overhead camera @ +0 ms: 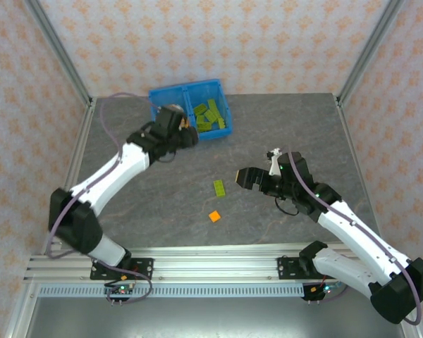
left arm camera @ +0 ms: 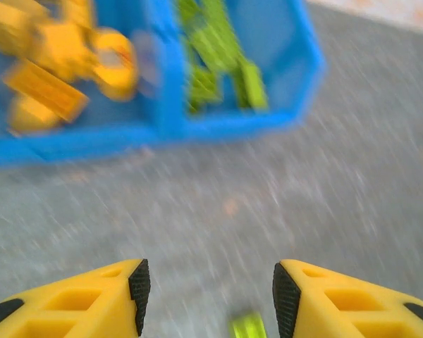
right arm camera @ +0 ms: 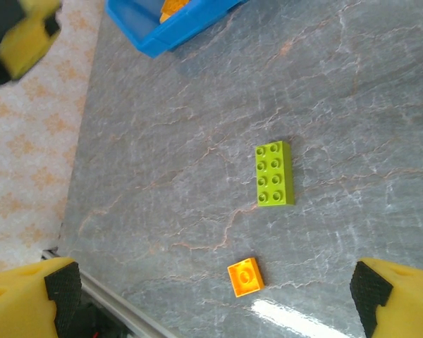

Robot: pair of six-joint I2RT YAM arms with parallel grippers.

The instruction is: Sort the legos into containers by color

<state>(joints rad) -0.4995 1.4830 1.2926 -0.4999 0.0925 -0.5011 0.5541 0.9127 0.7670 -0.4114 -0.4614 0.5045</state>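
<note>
Green lego (right arm camera: 274,174), orange lego (right arm camera: 245,276) on table, R fingers (right arm camera: 62,289) spread, L fingers (left arm camera: 139,285) spread too

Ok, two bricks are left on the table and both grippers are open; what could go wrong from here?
1. The green brick and orange brick lie close together; the right gripper closing on one might knock the other away.
2. The view from the left gripper is blurred, suggesting quick motion; if both grippers go for these bricks, they could collide.
</note>
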